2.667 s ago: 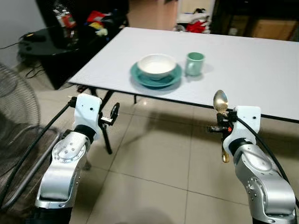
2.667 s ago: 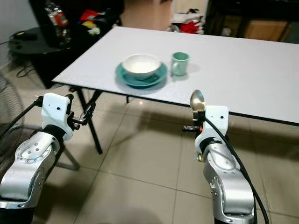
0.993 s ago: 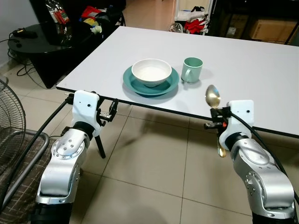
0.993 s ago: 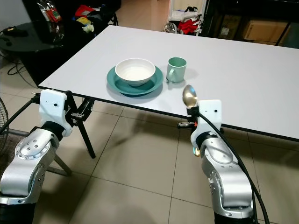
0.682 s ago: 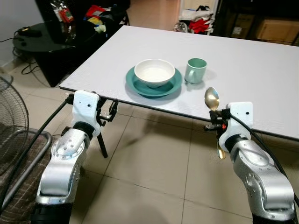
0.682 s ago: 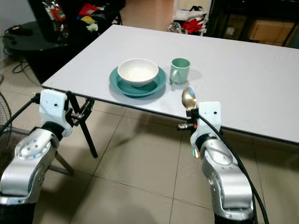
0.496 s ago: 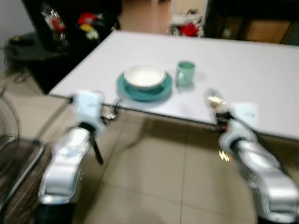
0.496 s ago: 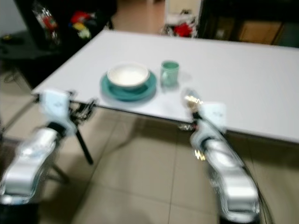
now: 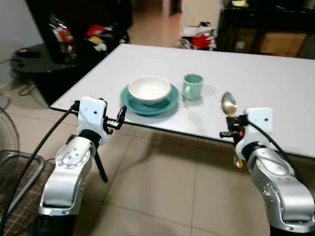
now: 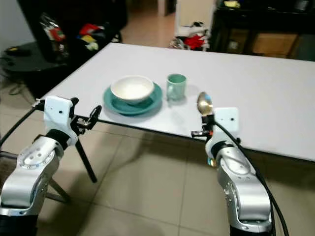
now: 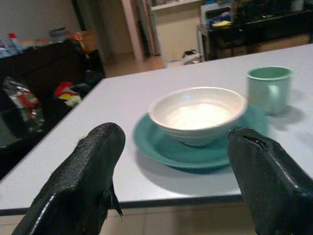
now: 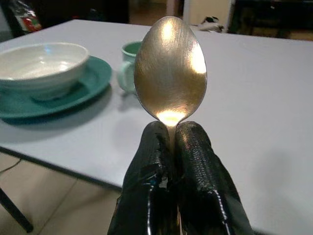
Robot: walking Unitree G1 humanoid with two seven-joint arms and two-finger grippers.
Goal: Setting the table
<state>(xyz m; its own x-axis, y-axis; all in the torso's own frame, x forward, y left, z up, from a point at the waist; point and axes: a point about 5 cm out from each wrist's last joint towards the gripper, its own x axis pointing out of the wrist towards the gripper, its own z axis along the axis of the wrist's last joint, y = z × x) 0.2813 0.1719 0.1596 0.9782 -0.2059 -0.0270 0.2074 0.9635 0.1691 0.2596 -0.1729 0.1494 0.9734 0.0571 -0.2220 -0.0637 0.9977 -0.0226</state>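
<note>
A white bowl [image 9: 149, 89] sits on a teal plate [image 9: 171, 100] near the front left corner of the white table [image 9: 266, 83]. A pale green mug [image 9: 192, 86] stands just right of the plate. My right gripper [image 9: 232, 124] is shut on a gold spoon [image 9: 229, 103], bowl end up, at the table's front edge to the right of the mug. The spoon [image 12: 170, 74] stands upright between black fingers [image 12: 195, 161]. My left gripper [image 9: 119, 116] is open and holds nothing, level with the table's front left corner; its fingers [image 11: 88, 171] frame the bowl [image 11: 198, 113].
A black side table [image 9: 37, 56] with clutter stands at the far left. Red and white things [image 9: 199, 30] lie on the floor beyond the table. Dark furniture [image 9: 261, 29] lines the back. The floor [image 9: 157, 196] before the table is tiled.
The camera has come closer to the table and shifted. The spoon remains upright in my right gripper; both arms have moved and turned a little.
</note>
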